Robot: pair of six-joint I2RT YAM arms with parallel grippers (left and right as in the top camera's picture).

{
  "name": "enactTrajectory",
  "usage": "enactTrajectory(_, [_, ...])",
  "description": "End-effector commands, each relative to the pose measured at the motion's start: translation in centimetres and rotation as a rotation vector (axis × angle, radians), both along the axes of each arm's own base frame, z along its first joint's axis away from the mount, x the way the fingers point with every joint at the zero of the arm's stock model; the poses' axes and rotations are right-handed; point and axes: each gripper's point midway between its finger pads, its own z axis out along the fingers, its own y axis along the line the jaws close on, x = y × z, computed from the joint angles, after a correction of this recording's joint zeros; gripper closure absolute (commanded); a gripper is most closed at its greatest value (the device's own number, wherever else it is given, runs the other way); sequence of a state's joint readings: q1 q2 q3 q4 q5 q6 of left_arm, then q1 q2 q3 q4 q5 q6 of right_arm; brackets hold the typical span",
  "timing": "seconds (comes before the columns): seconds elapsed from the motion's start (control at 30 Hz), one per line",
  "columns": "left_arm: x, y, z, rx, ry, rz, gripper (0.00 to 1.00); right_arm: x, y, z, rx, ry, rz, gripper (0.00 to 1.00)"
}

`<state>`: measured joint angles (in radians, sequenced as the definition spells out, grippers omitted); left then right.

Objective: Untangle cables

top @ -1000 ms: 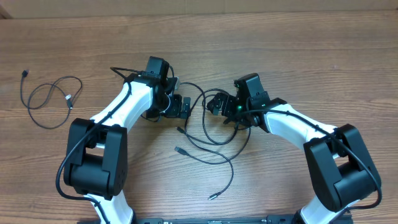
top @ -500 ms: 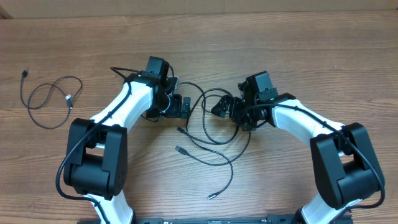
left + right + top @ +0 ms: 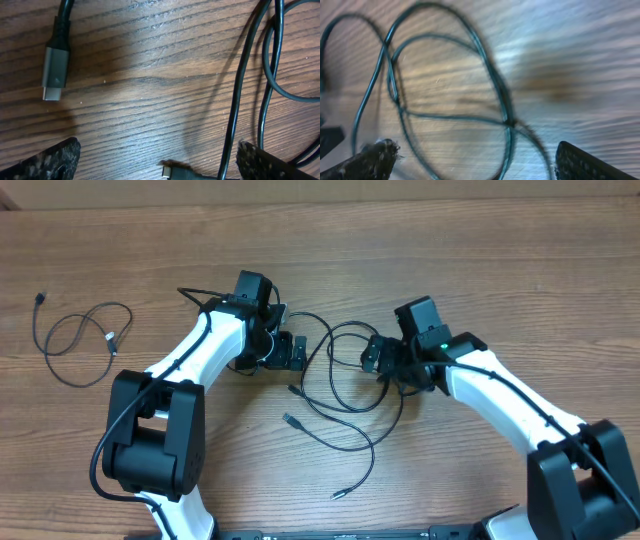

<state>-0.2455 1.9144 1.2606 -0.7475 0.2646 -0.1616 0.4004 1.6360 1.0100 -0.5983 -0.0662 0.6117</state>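
Two pairs of jaws, my left jaws and right jaws both spread apart and empty, hover over the tangled cables [image 3: 342, 410] mid-surface [image 3: 500, 260], so I judge I'm choosing a strand and must next clamp one loop and draw it clear.

1. A wooden table [image 3: 480, 260] fills the overhead view — brown, with its grain running left to right.
2. Along the top edge runs a paler tan strip [image 3: 300, 188] — what it is cannot be told.
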Motion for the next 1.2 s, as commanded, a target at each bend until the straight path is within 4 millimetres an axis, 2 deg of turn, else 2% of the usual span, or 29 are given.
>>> enactTrajectory(0.0, [-0.1,0.3,-0.5,0.009,0.013,0.007,0.00,1.9,-2.7,1.3,-0.146,-0.102,-0.090,0.00])
enactTrajectory(0.17, [-0.1,0.3,-0.5,0.009,0.013,0.007,0.00,1.6,-2.1,1.2,-0.115,-0.086,-0.073,0.00])
enactTrajectory(0.23, [-0.1,0.3,-0.5,0.009,0.013,0.007,0.01,1.3,-1.0,1.2,-0.055,-0.066,-0.046,0.00])
enactTrajectory(0.3, [-0.2,0.2,-0.5,0.009,0.013,0.006,0.00,1.0,1.0,1.5,0.049,-0.048,0.001,0.00])
enactTrajectory(0.43, [-0.1,0.3,-0.5,0.009,0.013,0.006,0.01,0.9,2.5,2.0,0.130,-0.043,0.039,0.02])
enactTrajectory(0.47, [-0.1,0.3,-0.5,0.009,0.013,0.007,0.00,1.0,2.6,2.1,0.136,-0.047,0.041,0.28])
enactTrajectory(0.53, [-0.1,0.3,-0.5,0.009,0.013,0.007,0.00,1.0,2.6,2.1,0.136,-0.048,0.040,0.69])
enactTrajectory(0.6, [-0.1,0.3,-0.5,0.009,0.013,0.007,0.00,0.8,2.5,1.9,0.133,-0.041,0.040,0.96])
enactTrajectory(0.9, [-0.1,0.3,-0.5,0.009,0.013,0.007,0.00,0.1,0.7,0.0,0.046,-0.027,-0.005,0.96])
enactTrajectory(1.0, [-0.1,0.3,-0.5,0.009,0.013,0.007,0.00,0.2,0.7,0.1,0.047,-0.031,-0.006,0.88])
enactTrajectory(1.17, [-0.1,0.3,-0.5,0.009,0.013,0.007,0.00,0.4,0.7,0.1,0.046,-0.039,-0.007,0.82])
